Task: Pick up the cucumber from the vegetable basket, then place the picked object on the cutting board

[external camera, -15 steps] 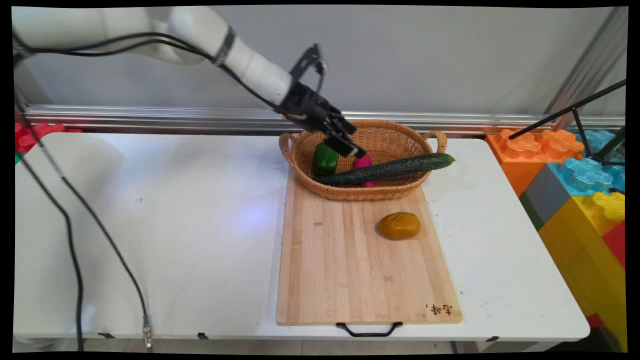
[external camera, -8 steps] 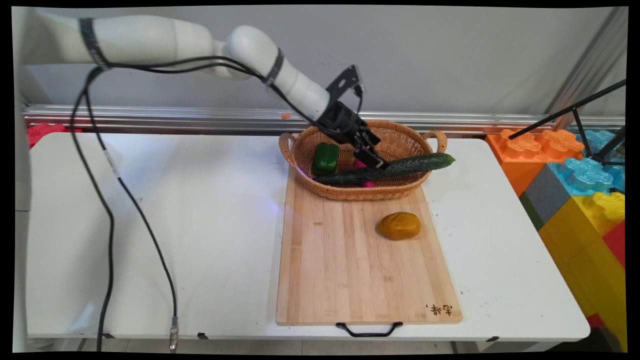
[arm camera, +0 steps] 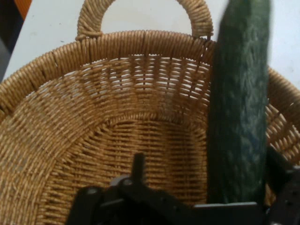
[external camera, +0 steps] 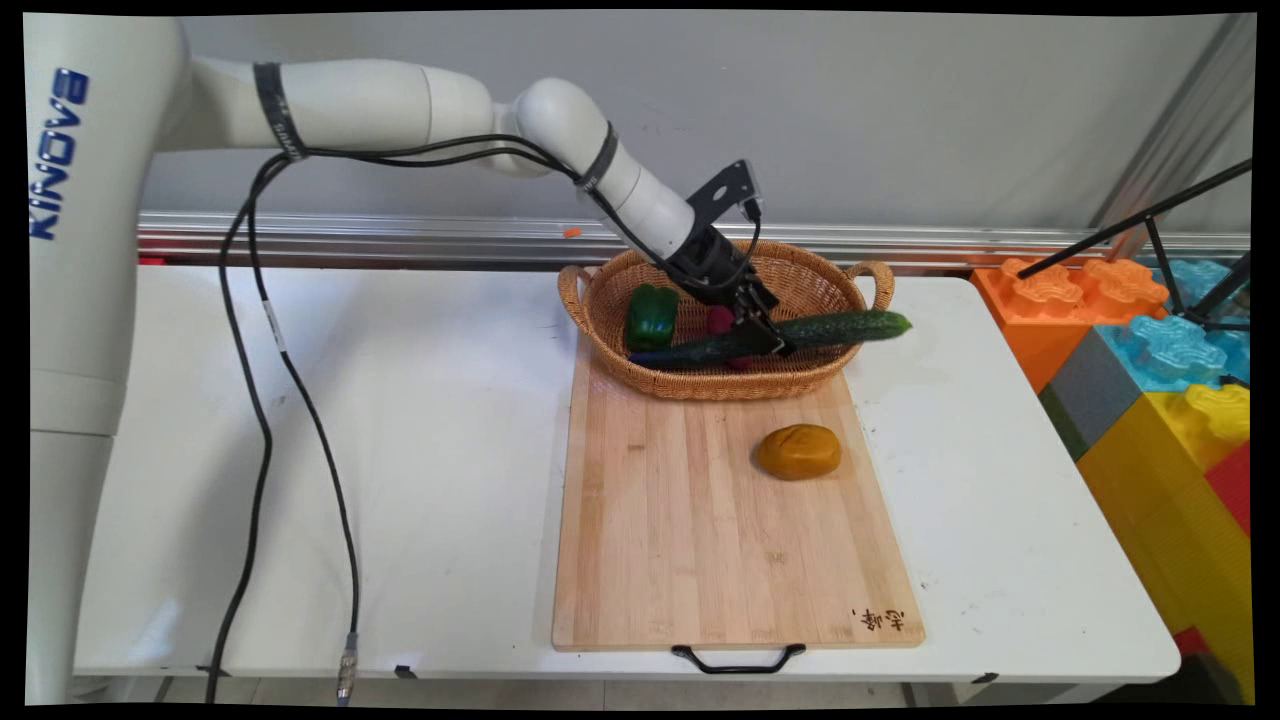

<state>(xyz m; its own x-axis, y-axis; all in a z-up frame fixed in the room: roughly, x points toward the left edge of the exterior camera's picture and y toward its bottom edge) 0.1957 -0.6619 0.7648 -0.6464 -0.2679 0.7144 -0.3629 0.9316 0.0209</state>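
A: Status, left to right?

B: Green bell pepper [external camera: 651,316] sits in the left part of the oval wicker basket [external camera: 640,378], untouched. Just right of it a magenta round piece [external camera: 720,319], mostly hidden. Long dark-green cucumber [external camera: 850,328] lies across the basket, right end sticking out over the right rim

A: Gripper?

B: Black two-finger gripper [external camera: 762,338] is down inside the basket, at the cucumber's middle. Hand view puts the cucumber [arm camera: 240,117] at the right finger, not centred. The jaws are apart, not clamped on it

A: Anything out of the basket?

B: Only the brown-orange rounded lump [external camera: 798,451], on the right half of the pale wooden cutting board [external camera: 660,540], nearer than the basket. Rest is in the basket; cucumber looks not yet lifted
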